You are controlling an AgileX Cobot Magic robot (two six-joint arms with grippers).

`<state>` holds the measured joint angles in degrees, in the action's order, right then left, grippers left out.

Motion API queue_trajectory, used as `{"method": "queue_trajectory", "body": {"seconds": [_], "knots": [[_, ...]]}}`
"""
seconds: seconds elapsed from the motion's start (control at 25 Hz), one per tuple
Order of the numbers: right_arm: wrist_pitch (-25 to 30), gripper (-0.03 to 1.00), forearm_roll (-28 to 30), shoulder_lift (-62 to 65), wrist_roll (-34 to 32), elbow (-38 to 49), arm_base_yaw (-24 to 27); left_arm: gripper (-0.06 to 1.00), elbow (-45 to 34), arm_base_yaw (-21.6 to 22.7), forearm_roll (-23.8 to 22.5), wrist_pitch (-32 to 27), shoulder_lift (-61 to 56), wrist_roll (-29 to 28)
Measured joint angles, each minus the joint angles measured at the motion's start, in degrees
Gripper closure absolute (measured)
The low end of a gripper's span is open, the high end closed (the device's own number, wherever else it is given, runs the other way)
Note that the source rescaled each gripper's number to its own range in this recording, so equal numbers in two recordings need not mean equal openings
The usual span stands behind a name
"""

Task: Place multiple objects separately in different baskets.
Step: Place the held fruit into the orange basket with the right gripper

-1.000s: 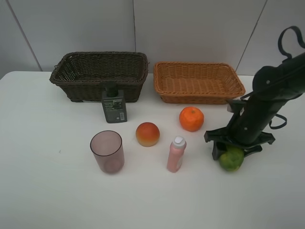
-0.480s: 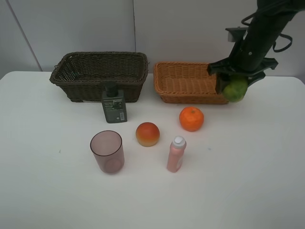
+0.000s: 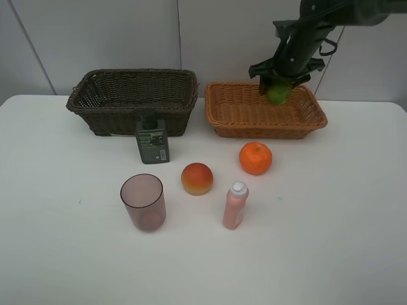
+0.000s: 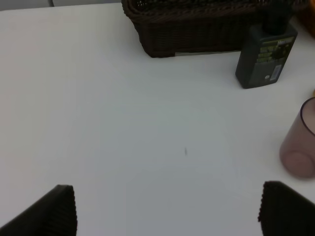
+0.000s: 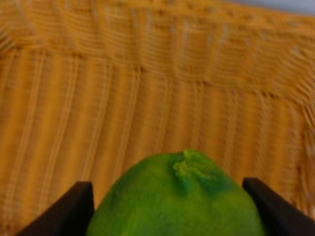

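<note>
My right gripper (image 3: 278, 88) is shut on the bumpy green citrus (image 3: 278, 93) and holds it above the back of the light orange-brown basket (image 3: 236, 131). In the right wrist view the citrus (image 5: 179, 194) sits between my fingers (image 5: 64, 212) over the basket's weave (image 5: 123, 98). On the table lie the orange (image 3: 255, 158), the red-yellow fruit (image 3: 197, 178), the pink bottle (image 3: 235, 204), the mauve cup (image 3: 144, 202) and the dark green pump bottle (image 3: 152, 140). The dark brown basket (image 3: 102, 117) stands at the back left. My left gripper (image 4: 167, 209) is open over bare table.
The left wrist view shows the dark basket (image 4: 197, 29), the pump bottle (image 4: 266, 59) and the cup (image 4: 300, 147). A grey wall stands close behind both baskets.
My right gripper lifted the green citrus from the table at the front right and carried it back and left, over the light basket.
</note>
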<state>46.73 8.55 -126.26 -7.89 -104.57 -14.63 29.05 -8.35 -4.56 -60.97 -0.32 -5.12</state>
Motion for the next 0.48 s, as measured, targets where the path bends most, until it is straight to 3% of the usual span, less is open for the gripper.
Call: {"method": "queue_trajectory", "body": {"seconds": [0.2,0.48], "knots": [[-4.8,0.51,1.0,-4.8,0.0,-0.1,0.5,-0.02,0.0,0.0,0.0,0.0,0.0,0.0],[-6.2,0.51,5.3,-6.9,0.0,-0.1,0.7,-0.02,0.0,0.0,0.0,0.0,0.0,0.0]]}}
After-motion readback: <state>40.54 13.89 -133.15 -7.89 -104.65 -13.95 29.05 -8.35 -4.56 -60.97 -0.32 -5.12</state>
